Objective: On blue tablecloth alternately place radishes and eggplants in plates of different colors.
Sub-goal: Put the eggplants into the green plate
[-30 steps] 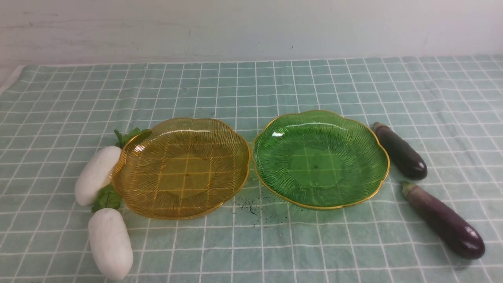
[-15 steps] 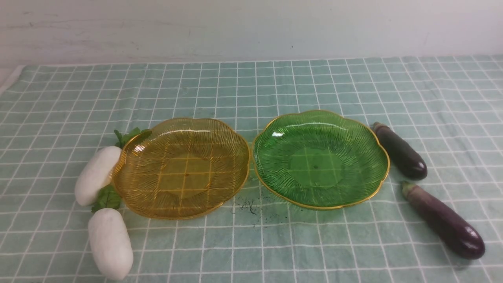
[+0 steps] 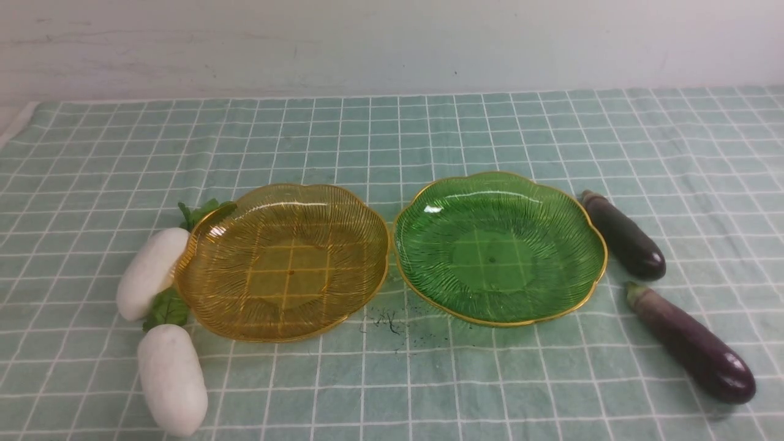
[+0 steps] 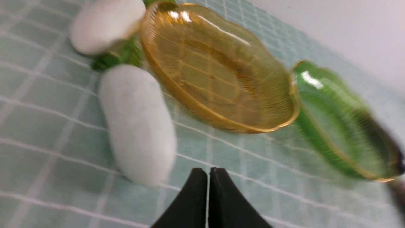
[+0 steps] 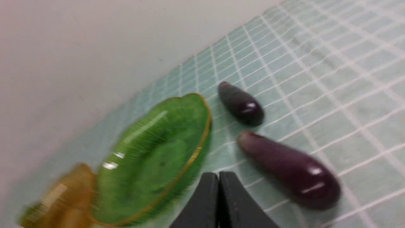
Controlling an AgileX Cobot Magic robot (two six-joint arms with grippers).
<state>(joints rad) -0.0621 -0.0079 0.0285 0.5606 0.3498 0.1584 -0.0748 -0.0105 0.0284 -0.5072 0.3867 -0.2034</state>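
On the blue tablecloth [image 3: 392,135] an amber plate [image 3: 214,288] and a green plate [image 3: 422,269] stand side by side, both empty. Two white radishes lie left of the amber plate: one [image 3: 150,272] against its rim, one [image 3: 173,380] nearer the front edge. Two purple eggplants lie right of the green plate, the farther [image 3: 623,235] and the nearer [image 3: 692,343]. Neither arm shows in the front view. My left gripper [image 4: 208,172] is shut and empty, hovering near the front radish [image 4: 137,123]. My right gripper [image 5: 218,177] is shut and empty, beside the near eggplant [image 5: 289,169].
A pale wall [image 3: 392,43] runs behind the table. Dark specks [image 3: 389,321] mark the cloth between the plates at the front. The cloth's left edge [image 3: 15,122] shows at the far left.
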